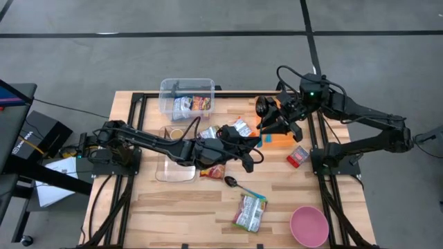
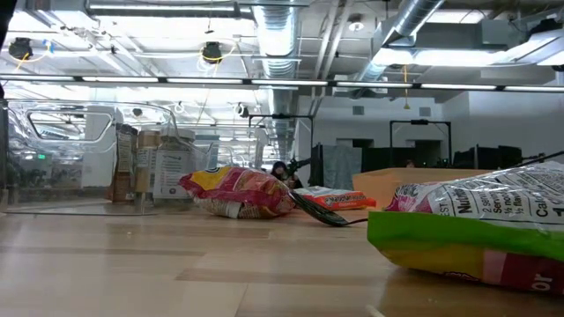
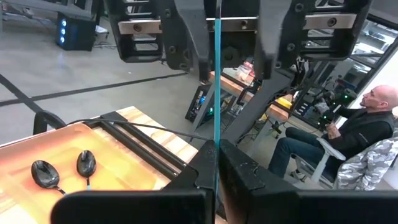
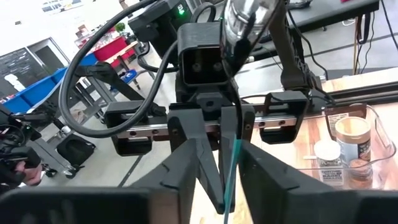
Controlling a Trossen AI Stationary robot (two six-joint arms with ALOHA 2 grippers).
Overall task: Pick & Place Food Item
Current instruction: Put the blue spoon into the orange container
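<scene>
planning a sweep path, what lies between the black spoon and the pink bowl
In the high view, a green snack packet lies on the wood between the black spoon and the pink bowl.

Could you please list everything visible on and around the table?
Clear bin: one, far edge, holding packets.
Clear tray: one, under left arm, holding jars.
Loose packets: five; two silver, red-yellow, green, red.
Orange tray: one, carrying two black spoons.
Black spoon: one, table centre.
Bowl: one, pink, near right corner.
Person: one, seated beyond table.
Left gripper: pinching a thin teal item; right gripper: still open around it.
</scene>
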